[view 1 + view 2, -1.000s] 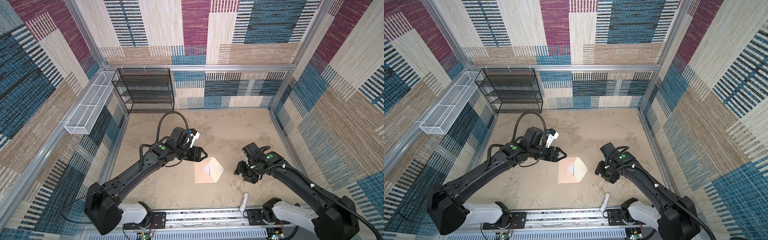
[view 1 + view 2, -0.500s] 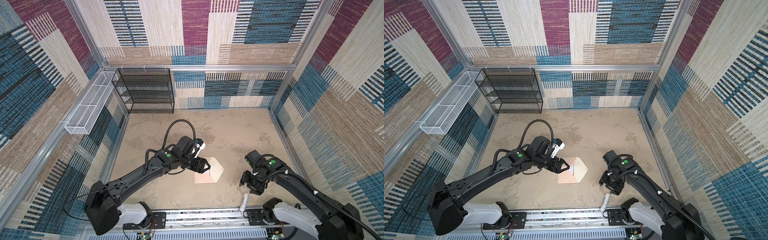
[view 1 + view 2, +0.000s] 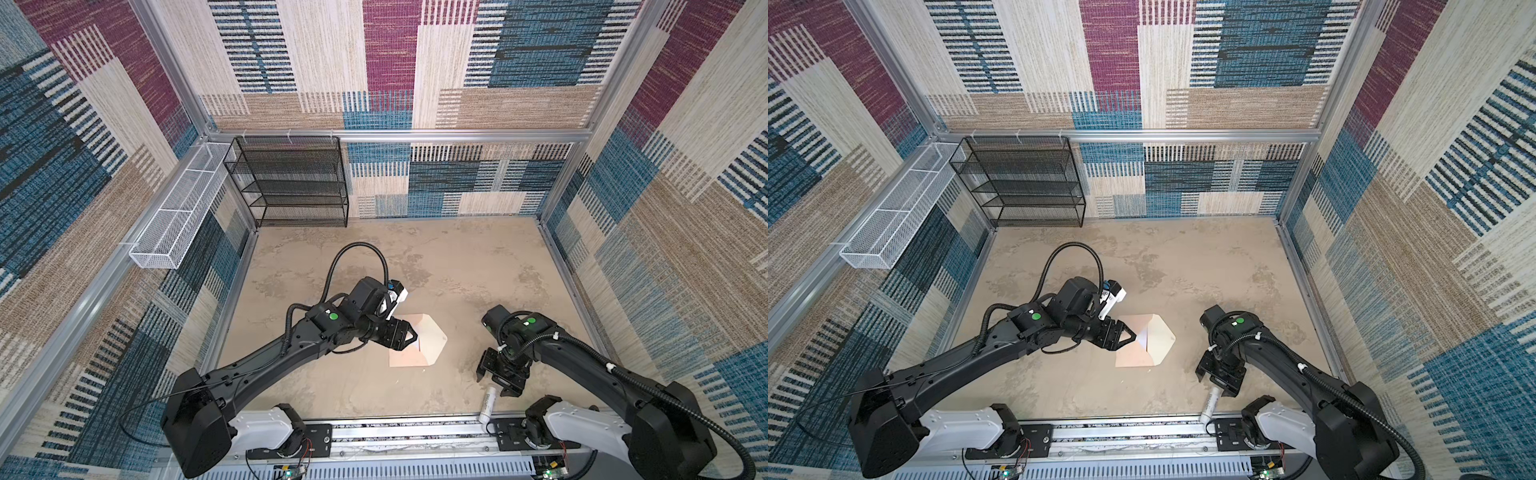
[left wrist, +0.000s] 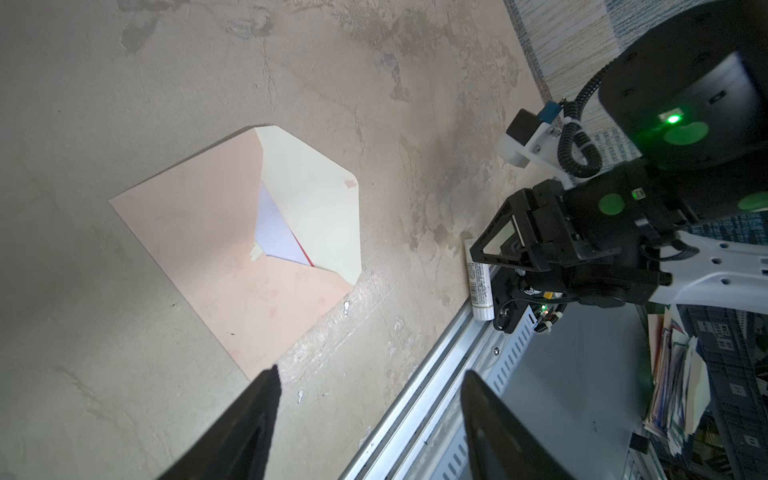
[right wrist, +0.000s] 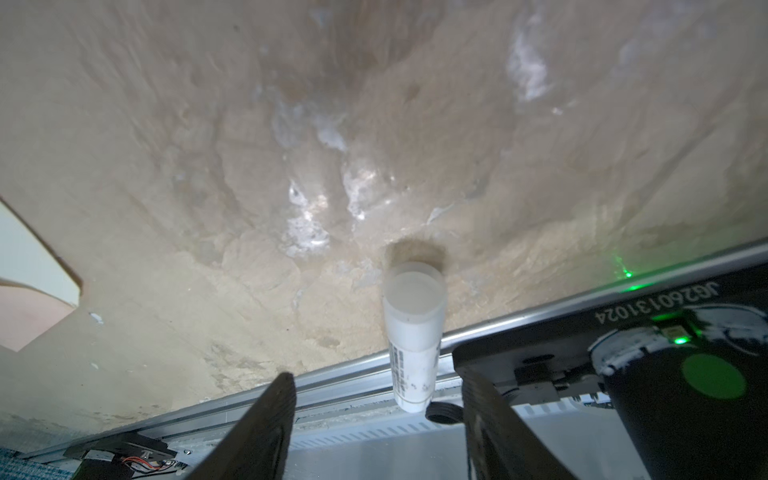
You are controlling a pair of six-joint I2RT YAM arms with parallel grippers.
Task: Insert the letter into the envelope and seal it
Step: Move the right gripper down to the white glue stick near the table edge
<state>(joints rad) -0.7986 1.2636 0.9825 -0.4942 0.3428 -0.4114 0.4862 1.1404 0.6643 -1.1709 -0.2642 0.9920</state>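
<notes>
Letter (image 4: 276,232): sat inside envelope (image 4: 216,257), white face and red edge showing beneath the open cream flap. Envelope lay flat mid-table (image 3: 478,266), its edge just beside the left gripper (image 4: 370,374), whose fingers were apart and empty. Right gripper (image 5: 378,376): well apart from envelope, fingers spread over white tube (image 5: 413,332), not clamped on it.

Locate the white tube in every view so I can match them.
Top view: white tube at the front rail, beside the right claw.
Top view: same front-rail spot.
Left wrist: beside the right claw, crossing the rail.
Right wrist: mid-picture, ahead of the open fingers.
Shared landmark: the envelope, in all four.
</notes>
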